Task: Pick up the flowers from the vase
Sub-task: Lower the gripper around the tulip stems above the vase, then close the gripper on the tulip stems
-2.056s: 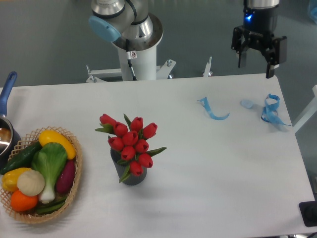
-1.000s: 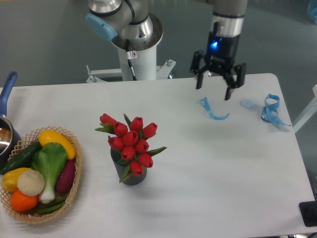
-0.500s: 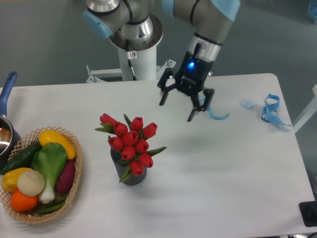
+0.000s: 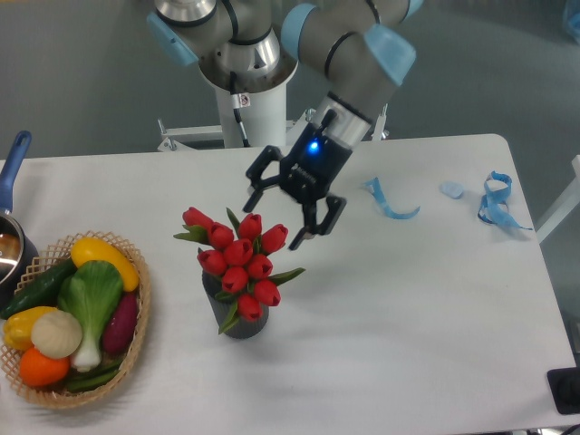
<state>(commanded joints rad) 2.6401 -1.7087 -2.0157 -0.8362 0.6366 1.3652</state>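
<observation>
Flowers sit in the vase, upright, nothing lifted yet. We see the gripper just above & right of the vase, over the bunch's upper right edge, fingers spread wide, holding nothing. No contact w/ the buds as far as we can tell. Left to do, we reckon: drop around the bunch, close, pull up. Well left of the vase, a basket holds veg. A pot is cut off at the frame edge beyond it.
</observation>
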